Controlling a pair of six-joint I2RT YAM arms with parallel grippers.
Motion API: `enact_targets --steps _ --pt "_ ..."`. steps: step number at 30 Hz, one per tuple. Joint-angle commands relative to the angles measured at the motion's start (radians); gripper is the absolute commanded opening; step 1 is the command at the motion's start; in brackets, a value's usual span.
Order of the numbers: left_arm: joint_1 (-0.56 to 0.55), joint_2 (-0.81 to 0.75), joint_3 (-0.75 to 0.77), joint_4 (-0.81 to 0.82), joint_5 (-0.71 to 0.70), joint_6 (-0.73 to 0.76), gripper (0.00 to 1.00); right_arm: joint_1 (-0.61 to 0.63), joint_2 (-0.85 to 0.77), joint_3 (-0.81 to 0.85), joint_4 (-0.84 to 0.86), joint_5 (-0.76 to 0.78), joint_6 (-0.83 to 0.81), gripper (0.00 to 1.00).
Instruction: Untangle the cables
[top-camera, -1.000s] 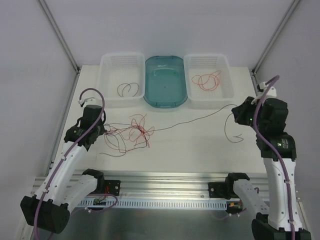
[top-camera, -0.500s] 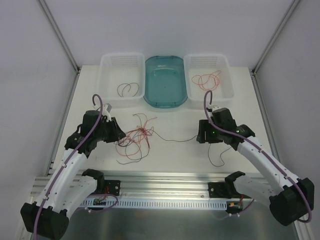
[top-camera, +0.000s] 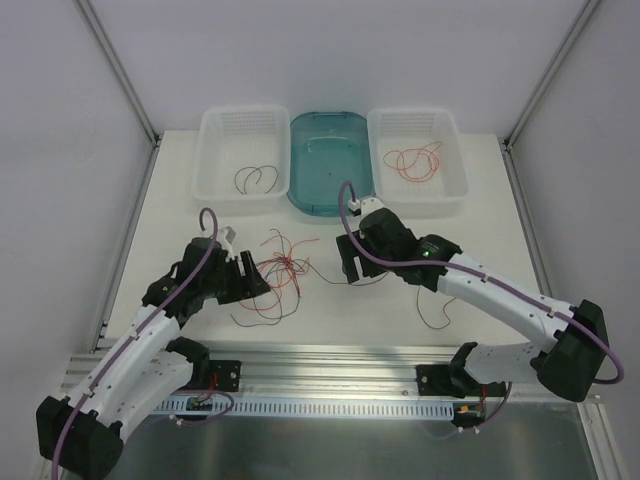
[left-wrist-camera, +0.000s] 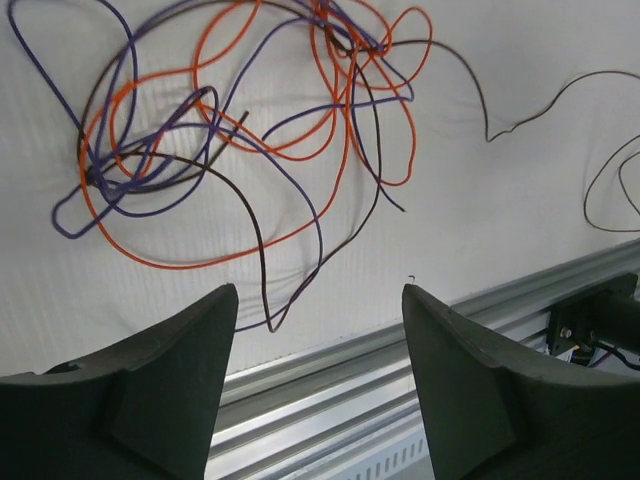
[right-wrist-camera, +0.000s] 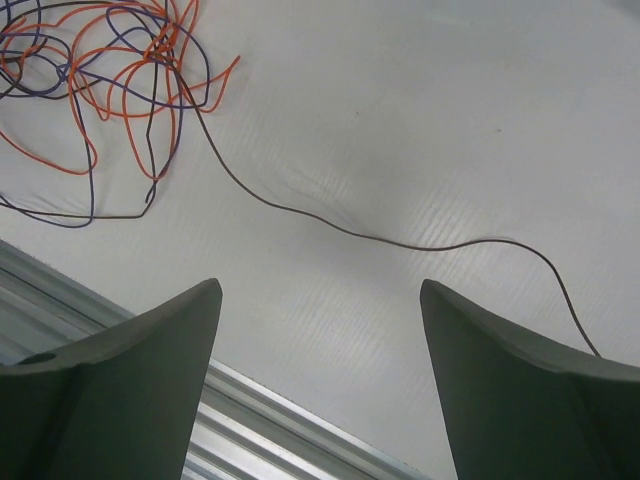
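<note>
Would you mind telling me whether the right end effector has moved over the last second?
Yes: the right end effector swung left, now in front of the teal tray.

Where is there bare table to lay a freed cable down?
Bare: the table between the right basket and the right arm; also the corner between the left basket and left arm. Crowded: the tangled cables at centre-left, with a brown cable trailing right.

Tangled cables (top-camera: 278, 266) on the table (top-camera: 385, 322), three bins (top-camera: 330, 180) behind them
</note>
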Motion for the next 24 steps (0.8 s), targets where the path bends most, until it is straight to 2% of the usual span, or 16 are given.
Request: enact_targets --steps 1,3,6,10,13,14,16,17,18,24 --pt "-0.083 0.059 -0.017 0.033 -0.124 -0.089 0.65 0.032 0.037 0.051 0.083 -0.013 0.006 0.85" --pt "-0.141 0.098 -0.011 0.048 -0.158 -0.105 0.61 0.043 0.087 0.068 0.116 -0.068 -0.006 0.85" --pt "-0.161 0.131 -0.013 0.080 -0.189 -0.122 0.56 0.051 0.162 0.097 0.198 -0.130 -0.006 0.85" --pt "-0.168 0.155 -0.023 0.090 -0.226 -0.128 0.44 0.052 0.248 0.117 0.276 -0.183 -0.001 0.84" --pt "-0.171 0.162 -0.037 0.096 -0.228 -0.134 0.32 0.057 0.339 0.142 0.347 -0.285 0.008 0.83" --pt "-0.172 0.158 -0.040 0.096 -0.228 -0.134 0.21 0.058 0.359 0.154 0.363 -0.303 0.011 0.83" --pt "-0.171 0.147 -0.048 0.094 -0.231 -0.129 0.13 0.063 0.400 0.171 0.403 -0.345 0.016 0.83" --pt "-0.171 0.133 -0.051 0.094 -0.231 -0.129 0.05 0.063 0.437 0.177 0.414 -0.354 0.017 0.83" --pt "-0.172 0.126 -0.055 0.094 -0.231 -0.126 0.01 0.066 0.460 0.194 0.437 -0.372 0.017 0.83" --pt "-0.171 0.095 -0.052 0.094 -0.217 -0.105 0.00 0.080 0.626 0.271 0.453 -0.383 0.014 0.83"
